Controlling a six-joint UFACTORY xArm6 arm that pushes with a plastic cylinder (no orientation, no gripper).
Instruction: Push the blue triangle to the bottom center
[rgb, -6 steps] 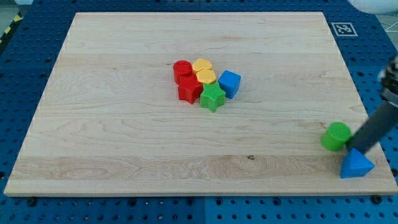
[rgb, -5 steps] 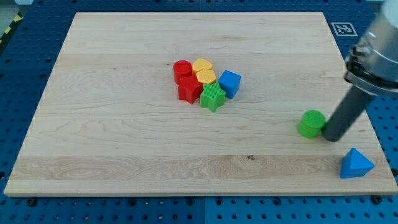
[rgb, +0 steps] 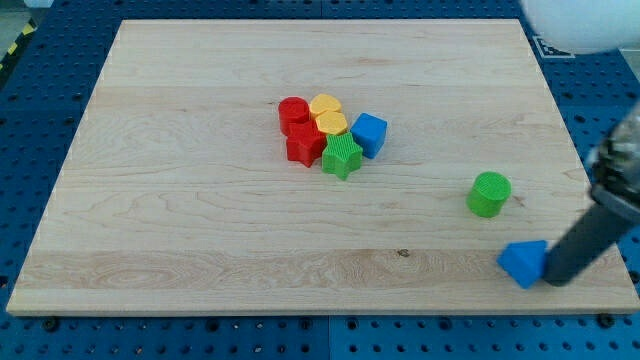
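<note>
The blue triangle (rgb: 524, 263) lies on the wooden board (rgb: 200, 200) near the view's bottom right corner. My tip (rgb: 556, 280) touches its right side. The dark rod slants up to the view's right from there. A green cylinder (rgb: 489, 194) stands apart, above and a little left of the triangle.
A tight cluster sits near the board's middle: a red cylinder (rgb: 293, 113), a red star (rgb: 304, 144), two yellow blocks (rgb: 325, 105) (rgb: 332, 124), a green star (rgb: 342, 156) and a blue cube (rgb: 368, 134). The board's bottom edge runs just below the triangle.
The green cylinder was pushed up and left. My tip then swung down to the triangle's right side, and the blue triangle has slid left along the bottom edge.
</note>
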